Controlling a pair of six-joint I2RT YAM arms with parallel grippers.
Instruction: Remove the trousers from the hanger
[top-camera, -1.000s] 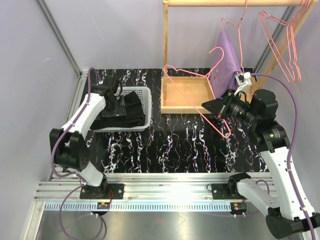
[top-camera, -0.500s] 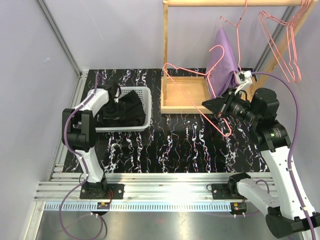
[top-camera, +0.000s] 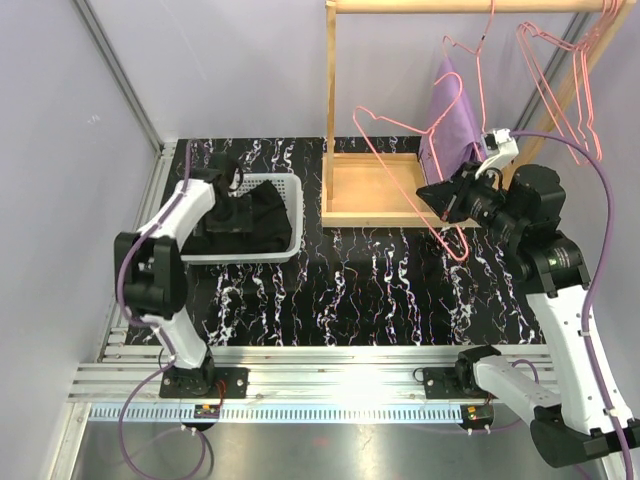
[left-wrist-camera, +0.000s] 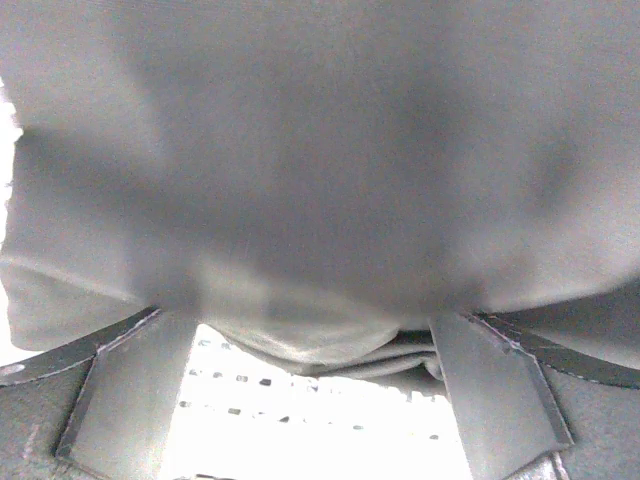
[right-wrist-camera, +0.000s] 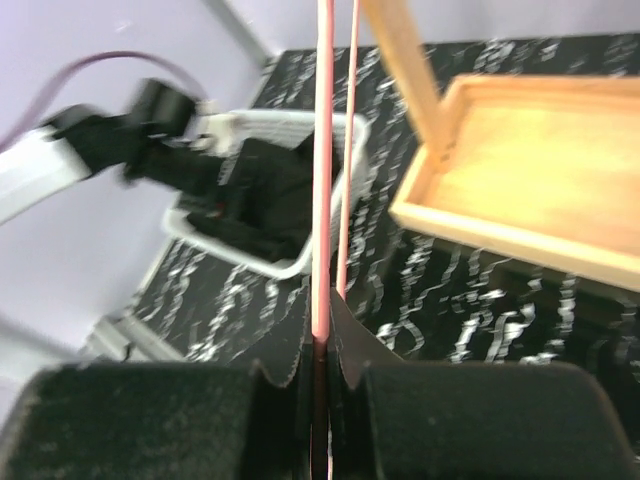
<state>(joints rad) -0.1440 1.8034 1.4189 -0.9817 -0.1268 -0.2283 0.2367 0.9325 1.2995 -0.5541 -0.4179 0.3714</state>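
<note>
While the overhead view shows the left gripper (top-camera: 233, 207) only as a dark shape low in the white basket (top-camera: 297, 215), its own wrist camera shows the jaws spread wide. The black trousers (left-wrist-camera: 320, 180) bunch just beyond the fingertips (left-wrist-camera: 120, 390) and fill the frame. The right wrist camera gives what the overhead cannot: the right gripper (right-wrist-camera: 320, 350) is clamped tight on the pink wire hanger (right-wrist-camera: 322, 150). From above, the light purple trousers (top-camera: 450, 115) hang just behind that gripper, inside the wooden rack (top-camera: 329, 100); which wire carries them I cannot tell. The basket holds the black trousers in a heap. The rack's wooden tray (top-camera: 375, 213) sits on the black marbled table (top-camera: 350, 290), with lilac walls around.
</note>
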